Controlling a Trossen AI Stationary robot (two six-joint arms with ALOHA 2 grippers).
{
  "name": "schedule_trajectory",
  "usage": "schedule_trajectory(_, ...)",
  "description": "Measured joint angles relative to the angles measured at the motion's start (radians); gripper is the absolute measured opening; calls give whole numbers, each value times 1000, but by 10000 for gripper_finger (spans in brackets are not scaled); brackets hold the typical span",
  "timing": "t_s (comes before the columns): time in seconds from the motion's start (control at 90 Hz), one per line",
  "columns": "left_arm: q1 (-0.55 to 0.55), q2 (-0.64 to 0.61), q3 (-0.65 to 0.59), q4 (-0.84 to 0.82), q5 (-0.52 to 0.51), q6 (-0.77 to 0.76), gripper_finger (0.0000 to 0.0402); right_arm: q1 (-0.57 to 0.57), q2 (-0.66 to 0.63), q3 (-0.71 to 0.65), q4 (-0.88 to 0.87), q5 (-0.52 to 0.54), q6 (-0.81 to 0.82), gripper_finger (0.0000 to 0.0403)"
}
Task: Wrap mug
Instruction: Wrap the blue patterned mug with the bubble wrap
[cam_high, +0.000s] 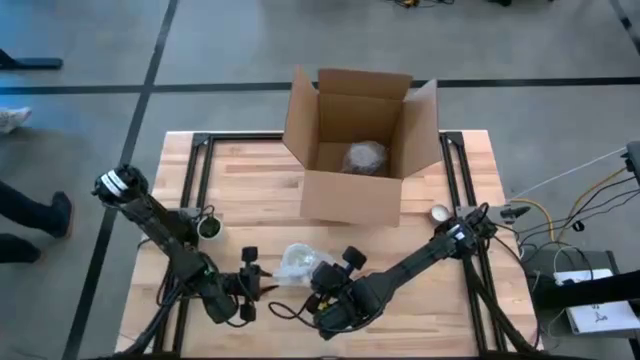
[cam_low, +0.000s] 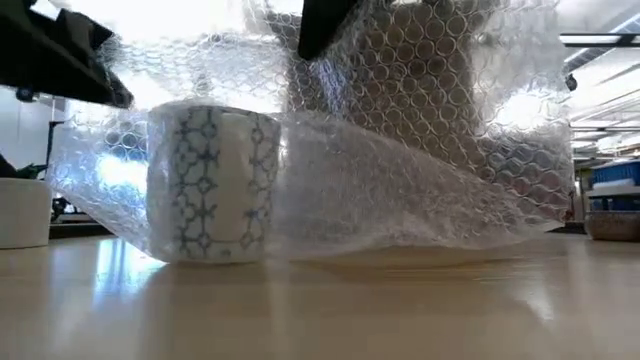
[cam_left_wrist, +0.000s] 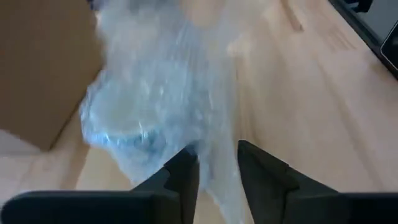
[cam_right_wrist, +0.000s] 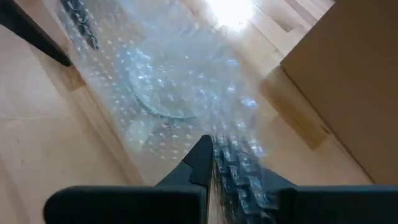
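A white mug with a blue pattern (cam_low: 213, 185) sits on the table near the front edge, inside a sheet of clear bubble wrap (cam_low: 400, 190) that drapes over and around it; in the high view the bundle (cam_high: 297, 262) lies between my two grippers. My left gripper (cam_high: 268, 285) is at the bundle's left, open. My right gripper (cam_high: 318, 288) is at its near right, shut on the wrap. Part of the sheet stands raised behind the mug. My left gripper has its two fingers apart by the bubble wrap (cam_left_wrist: 217, 168), coming low from the table's left; how many layers, if any, are between them cannot be told. The wrap runs up over the mug (cam_left_wrist: 124, 124), which stays on the table. My right gripper pinches a gathered part of the bubble wrap (cam_right_wrist: 233, 165) between its fingers (cam_right_wrist: 200, 160); the wrap covers the other finger. It comes from the near right side. The sheet spreads from the hold over the mug, its lower part on the table.
An open cardboard box (cam_high: 355, 150) stands behind the bundle at the table's far middle, with a wrapped item (cam_high: 364, 157) inside. A small white cup (cam_high: 208, 227) stands at the left and a small round thing (cam_high: 438, 213) at the right. Bare wood lies in front.
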Motion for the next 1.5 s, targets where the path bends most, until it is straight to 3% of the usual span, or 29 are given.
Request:
schedule_trajectory(0.2, 3, 0, 32, 1, -39, 72, 6, -6, 0, 0, 9, -32, -33, 0)
schedule_trajectory(0.367, 24, 0, 67, 1, -106, 139, 1, -18, 0, 0, 15, -45, -33, 0)
schedule_trajectory(0.622, 104, 0, 75, 6, -120, 152, 0, -27, 0, 0, 67, -113, -131, 4)
schedule_trajectory(0.933, 149, 27, 74, 33, -34, 167, 0, -35, 0, 0, 159, -167, -279, 52)
schedule_trajectory(1.5, 165, 101, 74, 58, -35, 143, 0, -62, 2, 7, 319, -150, -598, 103)
